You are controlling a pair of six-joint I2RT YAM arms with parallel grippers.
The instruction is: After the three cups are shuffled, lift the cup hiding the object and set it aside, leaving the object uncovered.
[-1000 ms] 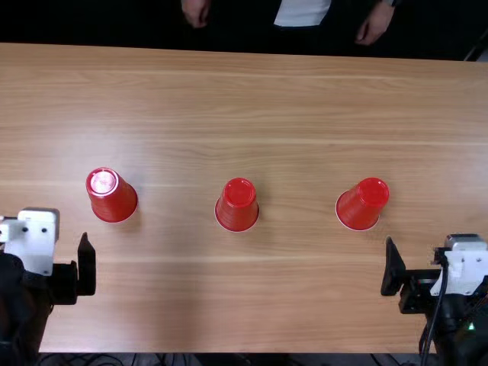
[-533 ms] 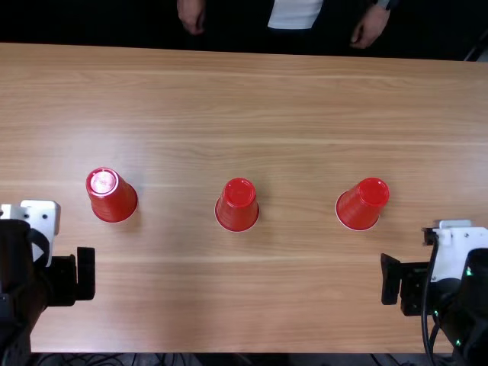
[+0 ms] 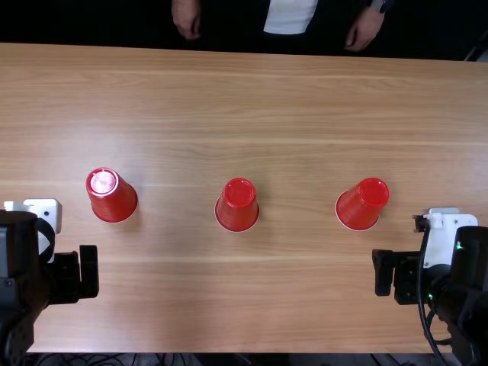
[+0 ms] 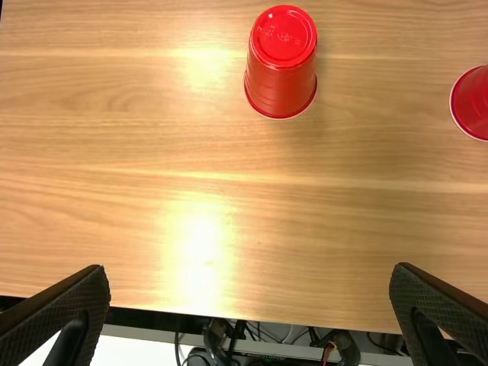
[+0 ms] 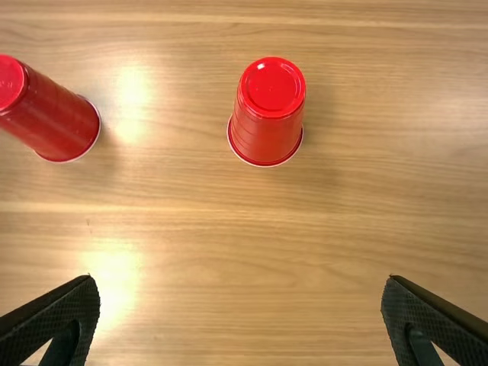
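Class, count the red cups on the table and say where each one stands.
3. All stand upside down in one row across the table: the left cup, the middle cup and the right cup. No further cup seems hidden; what lies under them cannot be seen.

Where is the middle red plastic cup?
Top view: the upside-down red plastic cup stands centrally, between the left red cup and right red cup, touching neither.

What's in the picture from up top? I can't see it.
Three red cups stand upside down in a row on a wooden table: left cup, middle cup, right cup. The black left arm and right arm sit at the near corners, touching no cup.
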